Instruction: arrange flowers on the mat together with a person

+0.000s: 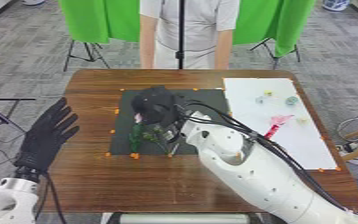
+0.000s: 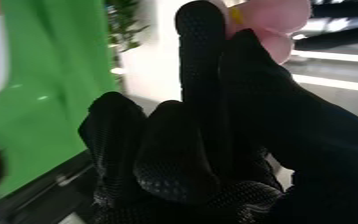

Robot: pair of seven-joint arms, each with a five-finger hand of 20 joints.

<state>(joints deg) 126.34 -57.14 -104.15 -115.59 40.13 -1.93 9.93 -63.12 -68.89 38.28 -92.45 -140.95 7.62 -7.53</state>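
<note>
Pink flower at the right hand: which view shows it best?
The right wrist view: the pink flower is large there, its petals and some yellow plain at the fingertips of the right hand. In the head view it is a small pale-pink patch beside that hand, over the dark mat.

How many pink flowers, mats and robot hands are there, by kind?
Pink flowers: 2
Mats (black mat, white mat): 2
Hands (left hand, right hand): 2
Total: 6
</note>
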